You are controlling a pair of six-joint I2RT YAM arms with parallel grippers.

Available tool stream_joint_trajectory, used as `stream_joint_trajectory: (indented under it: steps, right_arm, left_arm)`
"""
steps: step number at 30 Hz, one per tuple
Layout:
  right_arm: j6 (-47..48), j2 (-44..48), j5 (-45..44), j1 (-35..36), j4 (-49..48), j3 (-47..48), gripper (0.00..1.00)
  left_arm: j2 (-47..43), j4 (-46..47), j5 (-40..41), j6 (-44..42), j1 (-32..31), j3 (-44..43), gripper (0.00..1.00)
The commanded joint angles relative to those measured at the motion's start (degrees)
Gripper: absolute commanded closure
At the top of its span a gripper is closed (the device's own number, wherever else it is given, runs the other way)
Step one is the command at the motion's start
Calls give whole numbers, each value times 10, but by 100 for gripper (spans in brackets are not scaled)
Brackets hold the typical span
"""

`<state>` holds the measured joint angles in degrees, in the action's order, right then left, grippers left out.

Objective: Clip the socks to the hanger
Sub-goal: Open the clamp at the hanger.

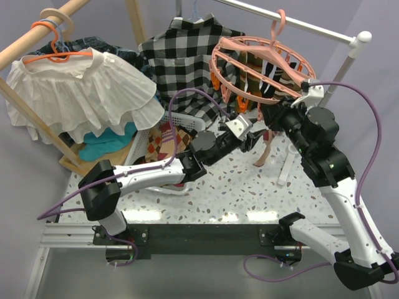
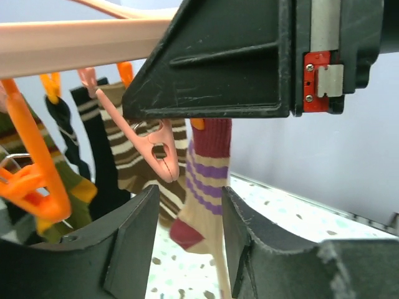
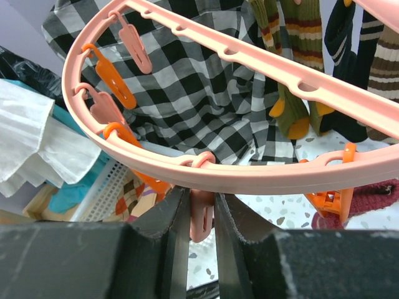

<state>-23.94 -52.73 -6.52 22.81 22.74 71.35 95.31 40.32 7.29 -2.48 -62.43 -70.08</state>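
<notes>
Hanger (image 3: pixel 249 179) hangs tilted from a rail (image 1: pixel 312 28), socks (image 2: pixel 212 134) clipped below. Right arm (image 1: pixel 327 162) rears up, right tool (image 3: pixel 201 205) clamped on a pink peg (image 3: pixel 201 221) under the rim. Left arm (image 1: pixel 153 174) stretches across the desk (image 1: pixel 237 193), left tool (image 2: pixel 188 196) open below the same peg.

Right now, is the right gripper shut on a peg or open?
Shut on a peg: the right gripper squeezes it from both sides, just under the hanger rim.
</notes>
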Motion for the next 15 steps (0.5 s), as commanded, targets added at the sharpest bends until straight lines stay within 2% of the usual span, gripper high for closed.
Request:
stream_joint_trajectory:
  steps: [1, 4, 8, 15]
  right_arm:
    - [15, 9, -9, -1, -21, -8, 83]
    - [21, 10, -8, 0, -22, -12, 84]
    - [25, 12, 1, -1, -29, -19, 84]
    - [31, 12, 14, -1, -41, -22, 84]
  left_arm:
    - [-45, 24, -70, 94, 36, 17, 49]
    - [-50, 27, -142, 162, 70, 22, 44]
    - [-44, 34, -212, 208, 93, 11, 40]
    - [-21, 32, -234, 255, 101, -15, 39]
